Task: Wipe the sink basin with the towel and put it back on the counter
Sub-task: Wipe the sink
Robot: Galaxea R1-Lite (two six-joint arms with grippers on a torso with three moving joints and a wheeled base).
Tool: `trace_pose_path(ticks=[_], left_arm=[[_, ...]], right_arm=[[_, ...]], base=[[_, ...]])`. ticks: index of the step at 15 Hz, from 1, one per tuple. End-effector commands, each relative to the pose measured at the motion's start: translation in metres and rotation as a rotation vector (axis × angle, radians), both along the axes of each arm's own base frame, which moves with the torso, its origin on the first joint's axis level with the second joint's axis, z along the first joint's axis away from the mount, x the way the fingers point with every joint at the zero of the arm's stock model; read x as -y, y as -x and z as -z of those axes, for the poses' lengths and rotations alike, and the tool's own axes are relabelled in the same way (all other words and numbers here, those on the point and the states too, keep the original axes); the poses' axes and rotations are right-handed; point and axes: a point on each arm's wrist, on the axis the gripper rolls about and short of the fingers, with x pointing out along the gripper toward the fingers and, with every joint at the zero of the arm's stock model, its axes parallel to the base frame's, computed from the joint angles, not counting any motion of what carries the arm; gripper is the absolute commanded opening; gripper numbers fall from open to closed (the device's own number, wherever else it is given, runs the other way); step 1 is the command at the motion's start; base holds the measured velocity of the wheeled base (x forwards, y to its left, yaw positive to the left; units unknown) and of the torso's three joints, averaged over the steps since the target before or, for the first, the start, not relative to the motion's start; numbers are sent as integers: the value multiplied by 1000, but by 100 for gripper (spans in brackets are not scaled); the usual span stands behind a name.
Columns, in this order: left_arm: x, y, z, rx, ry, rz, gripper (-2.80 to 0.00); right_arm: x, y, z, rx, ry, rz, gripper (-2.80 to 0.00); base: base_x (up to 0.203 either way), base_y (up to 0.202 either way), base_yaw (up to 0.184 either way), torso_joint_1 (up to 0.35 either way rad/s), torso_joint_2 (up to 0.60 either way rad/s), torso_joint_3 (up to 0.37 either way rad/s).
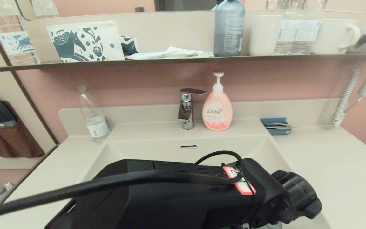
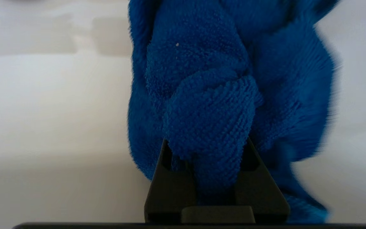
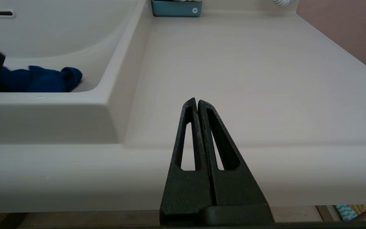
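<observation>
We see one towel, clamped in our left end effector, seemingly inside the sink basin; right end effector pinched together at the tabletop's near edge.

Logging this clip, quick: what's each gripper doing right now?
Left gripper: closed on the towel, down in the basin.
Right gripper: closed, empty, at the counter front edge.

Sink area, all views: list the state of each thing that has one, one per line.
Towel: bunched, clamped in the left gripper, down in the basin.
Right gripper: shut, empty, at the counter's front edge.
Faucet: no water running.
Soap bottle: upright, behind the basin.
Water bottle: upright, nearly empty.
</observation>
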Motion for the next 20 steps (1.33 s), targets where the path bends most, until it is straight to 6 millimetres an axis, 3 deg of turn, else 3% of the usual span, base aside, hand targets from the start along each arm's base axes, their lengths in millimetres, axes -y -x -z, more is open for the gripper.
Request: trace_pose_path(ticks=[1,7,11,15,20], left_arm=[[-6,-1,6,-42,-62,0,-280],[-32,-4,2,-195,-211,-22,-280],[-57,-32,3,-249,-264,-107,-280],[-88,-45,15,-326,-389,-117,-280],[-125,-59,14,-353,-421,-181,-280]], right_arm=[[0,0,0,0,1,-1,-280],[0,0,0,0,1,-1,-280],[0,0,0,0,1,-1,-280],[0,0,0,0,1,-1,-280],[0,0,0,-1,1,-1,-280]], base=[[0,0,0,0,0,0],[0,0,0,0,0,0],[0,0,0,0,0,0],[0,0,0,0,0,0],[0,0,0,0,0,0]])
